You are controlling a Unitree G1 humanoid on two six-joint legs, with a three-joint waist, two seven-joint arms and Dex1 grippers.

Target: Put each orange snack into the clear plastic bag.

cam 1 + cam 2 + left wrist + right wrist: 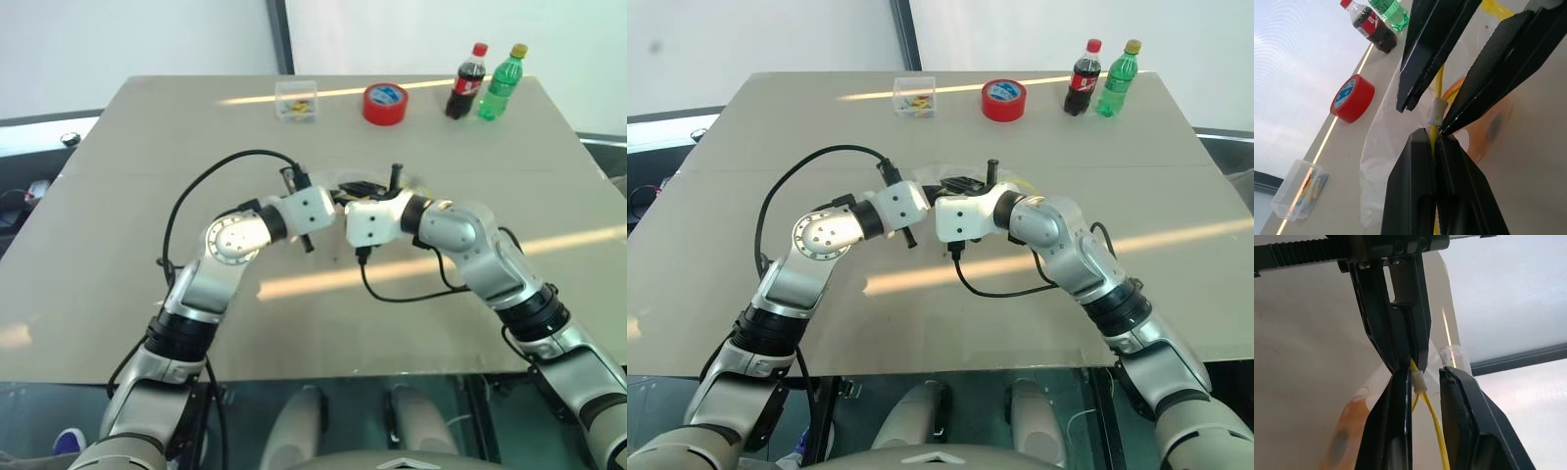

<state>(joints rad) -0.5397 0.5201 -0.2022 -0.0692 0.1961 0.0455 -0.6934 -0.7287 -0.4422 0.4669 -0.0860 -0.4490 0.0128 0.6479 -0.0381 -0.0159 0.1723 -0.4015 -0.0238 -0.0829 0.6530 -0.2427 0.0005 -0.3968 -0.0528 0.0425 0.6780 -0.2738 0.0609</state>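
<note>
The clear plastic bag [1383, 132] lies on the table between my two hands, its yellow seal strip [1434, 423] lifted off the surface. My left gripper [1433, 138] is shut on that strip. Facing it, my right gripper [1424, 373] is narrowly open, its fingers on either side of the strip and its small white slider [1436, 110], which rests against one finger and stands clear of the other. One orange snack [1488, 122] shows through the plastic of the bag, just beyond the strip. In the head views both wrists meet at mid-table [338, 211].
Along the table's far edge stand a small clear rigid box [296, 100], a red tape roll [385, 103], a cola bottle [467, 81] and a green bottle [502, 82]. Black cables loop from both wrists over the tan table [118, 245].
</note>
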